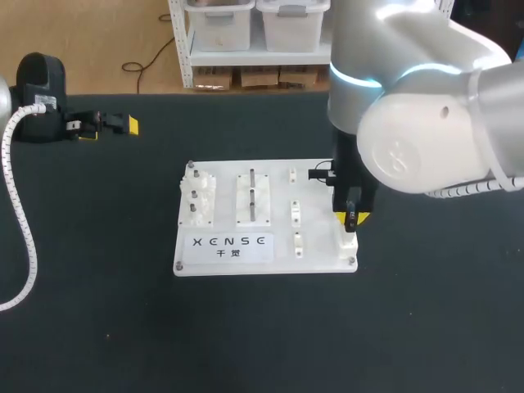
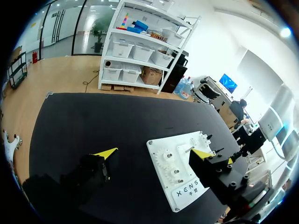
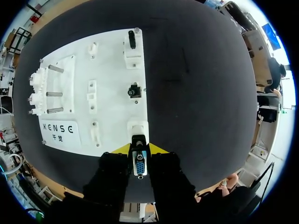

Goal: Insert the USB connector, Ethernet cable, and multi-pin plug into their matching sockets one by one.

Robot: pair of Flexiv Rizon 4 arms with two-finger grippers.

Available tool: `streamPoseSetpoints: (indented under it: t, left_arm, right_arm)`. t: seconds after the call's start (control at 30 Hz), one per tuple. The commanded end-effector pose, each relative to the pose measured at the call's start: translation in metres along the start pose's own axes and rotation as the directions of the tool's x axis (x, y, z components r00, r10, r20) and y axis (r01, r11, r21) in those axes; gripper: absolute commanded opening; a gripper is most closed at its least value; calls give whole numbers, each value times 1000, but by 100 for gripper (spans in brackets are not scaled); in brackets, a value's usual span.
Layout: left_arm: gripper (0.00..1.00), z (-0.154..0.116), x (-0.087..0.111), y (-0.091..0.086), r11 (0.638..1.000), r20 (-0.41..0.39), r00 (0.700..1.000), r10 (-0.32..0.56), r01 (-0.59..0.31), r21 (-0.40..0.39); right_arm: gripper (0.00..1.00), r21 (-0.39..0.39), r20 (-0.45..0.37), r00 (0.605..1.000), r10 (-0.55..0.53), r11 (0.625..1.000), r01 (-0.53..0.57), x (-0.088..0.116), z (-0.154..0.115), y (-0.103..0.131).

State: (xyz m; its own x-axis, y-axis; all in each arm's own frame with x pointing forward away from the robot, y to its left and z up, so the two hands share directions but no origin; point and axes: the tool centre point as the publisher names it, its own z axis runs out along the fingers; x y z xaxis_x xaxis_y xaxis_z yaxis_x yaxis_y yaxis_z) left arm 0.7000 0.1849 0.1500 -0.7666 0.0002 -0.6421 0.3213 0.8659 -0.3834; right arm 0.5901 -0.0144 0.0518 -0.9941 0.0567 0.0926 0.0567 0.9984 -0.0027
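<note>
The white socket board (image 1: 266,260) lies mid-table. My right gripper (image 1: 352,218) hangs over its front right corner. In the right wrist view this gripper (image 3: 139,150) is shut on the multi-pin plug (image 3: 139,164), whose blue pin face points back at the camera. The plug's far end meets the white socket block (image 3: 138,128). Further along the board's edge a small black connector (image 3: 134,91) sits in the middle socket and a slim black one (image 3: 132,39) in the far block. My left gripper (image 1: 115,124) rests at the table's far left, open and empty (image 2: 154,154).
The board also carries a gear stand with pegs (image 1: 198,201), a plate with three upright pins (image 1: 254,196) and small white clips (image 1: 295,214). Bare black tabletop (image 1: 426,327) surrounds the board. A white corrugated hose (image 1: 20,237) hangs along the left side.
</note>
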Motion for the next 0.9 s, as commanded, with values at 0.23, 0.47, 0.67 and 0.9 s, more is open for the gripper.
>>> streamPoseSetpoints:
  t: [0.23,0.47,0.67,0.9]
  left_arm:
    - [100,0,0,0,1000,0,1000,0,0,0]
    - [100,0,0,0,1000,0,1000,0,0,0]
    - [100,0,0,0,1000,0,1000,0,0,0]
    - [100,0,0,0,1000,0,1000,0,0,0]
  right_arm:
    - [0,8,13,1000,-9,1000,8,-1,8,-1]
    - [100,26,24,1000,-8,1000,7,-1,2,-1]
    - [100,27,52,999,-11,1000,9,-3,-8,-1]
    - [100,25,81,997,-12,1000,10,-8,-23,-1]
